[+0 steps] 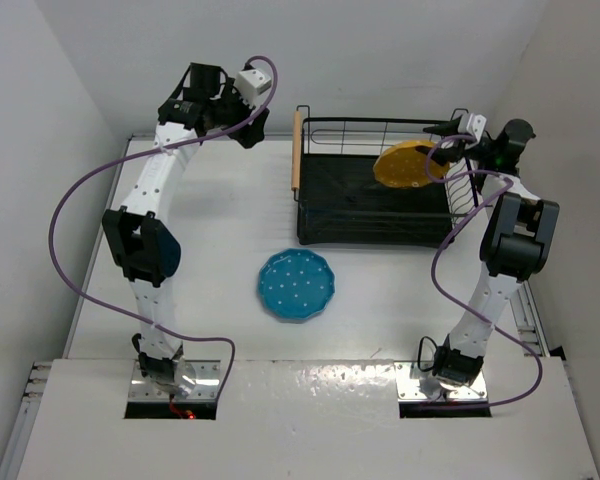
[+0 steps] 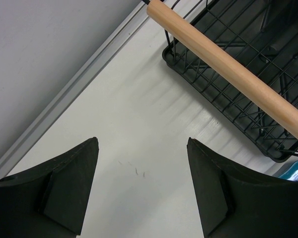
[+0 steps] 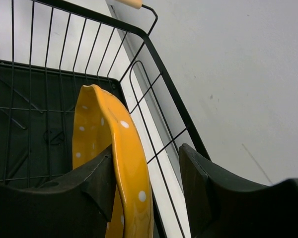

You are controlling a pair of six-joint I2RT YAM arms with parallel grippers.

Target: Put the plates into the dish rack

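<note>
The yellow-orange plate stands on edge, tilted, inside the black wire dish rack at its right end. In the right wrist view the plate rests against my right gripper's left finger, with a clear gap to the other finger; the jaws are open around its rim. The right gripper hangs over the rack's back right corner. The teal plate lies flat on the table in front of the rack. My left gripper is open and empty, above the table left of the rack.
The rack's left wooden handle runs close by the left gripper. A sliver of the teal plate shows below the rack. The back wall and the table's raised edge lie close behind both grippers. Rack wires surround the right gripper.
</note>
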